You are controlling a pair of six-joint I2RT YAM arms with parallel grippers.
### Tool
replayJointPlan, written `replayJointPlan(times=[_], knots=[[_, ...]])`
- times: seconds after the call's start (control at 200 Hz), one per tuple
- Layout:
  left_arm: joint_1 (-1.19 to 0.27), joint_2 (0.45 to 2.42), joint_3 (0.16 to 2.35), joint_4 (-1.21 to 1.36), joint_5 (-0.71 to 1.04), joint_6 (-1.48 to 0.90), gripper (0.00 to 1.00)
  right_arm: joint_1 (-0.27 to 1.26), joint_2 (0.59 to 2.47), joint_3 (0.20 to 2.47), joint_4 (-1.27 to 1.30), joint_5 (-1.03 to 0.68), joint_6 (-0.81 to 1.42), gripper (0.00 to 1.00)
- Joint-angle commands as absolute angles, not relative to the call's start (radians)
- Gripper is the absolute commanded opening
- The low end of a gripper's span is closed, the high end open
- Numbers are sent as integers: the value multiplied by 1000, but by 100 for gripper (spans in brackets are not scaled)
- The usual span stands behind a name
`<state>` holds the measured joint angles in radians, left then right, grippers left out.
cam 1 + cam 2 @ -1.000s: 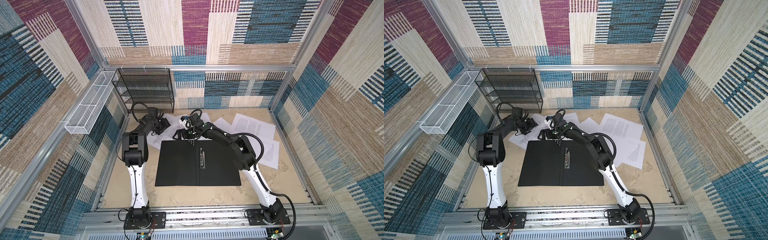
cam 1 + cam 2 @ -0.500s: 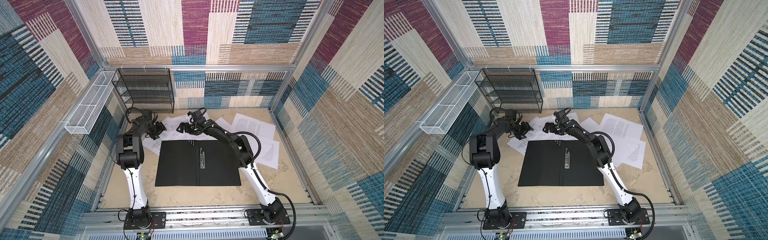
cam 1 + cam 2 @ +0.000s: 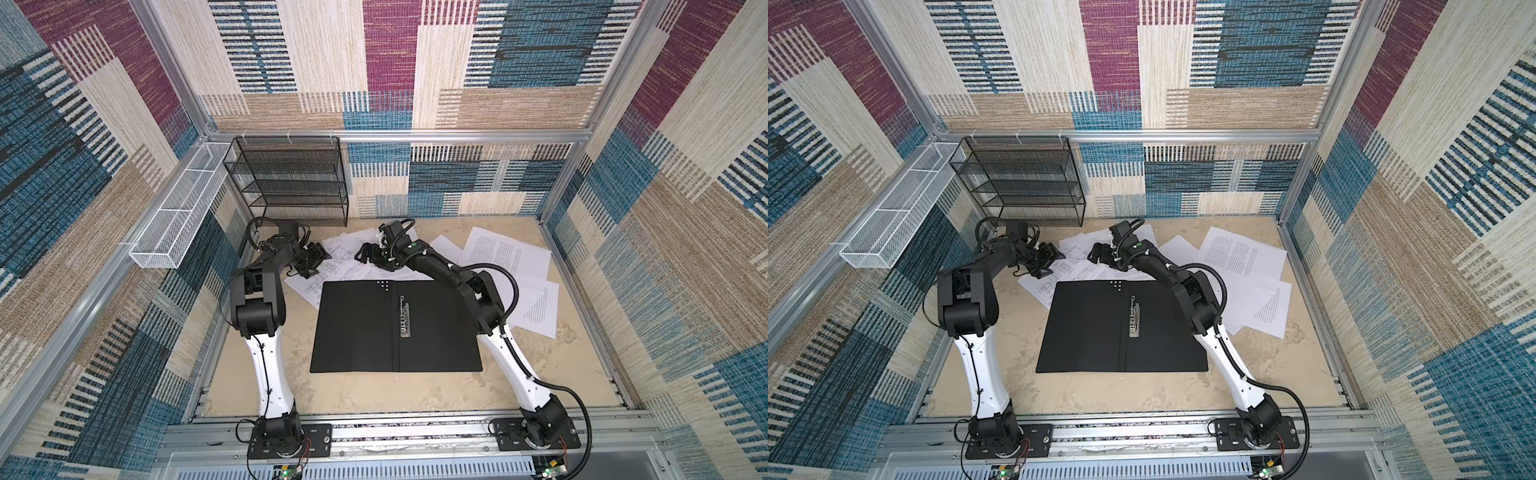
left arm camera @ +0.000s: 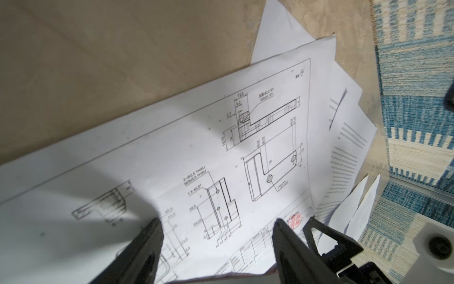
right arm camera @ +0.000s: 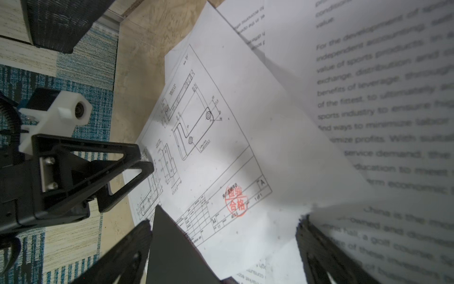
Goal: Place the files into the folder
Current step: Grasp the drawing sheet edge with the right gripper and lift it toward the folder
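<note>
The folder (image 3: 365,332) (image 3: 1092,332) lies open and flat, black inside up, with its metal clip (image 3: 404,316) on the spine. The files lie loose behind it and to its right: a sheet of line drawings (image 3: 338,268) (image 4: 196,147) (image 5: 221,118) and text sheets (image 3: 507,253) (image 3: 1241,253). My left gripper (image 3: 318,259) (image 4: 217,222) hangs open just above the drawing sheet. My right gripper (image 3: 362,255) (image 5: 224,223) faces it, open, over the papers just behind the folder's far edge. A curled text sheet (image 5: 393,118) rests against one of its fingers.
A black wire-mesh rack (image 3: 291,183) stands at the back left. A white mesh basket (image 3: 178,216) hangs on the left wall. Aluminium frame rails bound the table. Bare tabletop (image 3: 374,395) lies in front of the folder.
The left arm's elbow has swung to the left while its gripper stays over the drawing sheet. The right gripper has shifted a little back from the folder's far edge.
</note>
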<state>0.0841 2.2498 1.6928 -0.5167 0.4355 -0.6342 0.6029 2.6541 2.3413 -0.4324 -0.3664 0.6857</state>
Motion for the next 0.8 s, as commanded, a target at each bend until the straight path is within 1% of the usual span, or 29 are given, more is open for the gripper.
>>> replayJointPlan(times=[0.0, 0.115, 0.275, 0.501, 0.591, 0.641, 0.736, 0.796], knots=[[81, 2279, 1644, -618, 369, -666, 73, 607, 2680, 2345, -468, -386, 758, 93], [81, 2272, 1631, -615, 358, -679, 73, 620, 2678, 2345, -462, -402, 787, 93], [81, 2271, 1625, -614, 343, -693, 73, 636, 2670, 2334, -415, -493, 845, 93], [83, 2270, 1612, -606, 340, -709, 73, 649, 2611, 2241, -285, -589, 929, 95], [86, 2270, 1607, -603, 351, -716, 73, 655, 2597, 2211, -244, -573, 935, 94], [87, 2267, 1601, -600, 352, -718, 73, 660, 2593, 2202, -226, -548, 926, 90], [89, 2263, 1592, -593, 361, -723, 73, 670, 2598, 2201, -219, -470, 904, 78], [93, 2257, 1588, -593, 366, -725, 73, 670, 2600, 2186, -198, -451, 906, 70]])
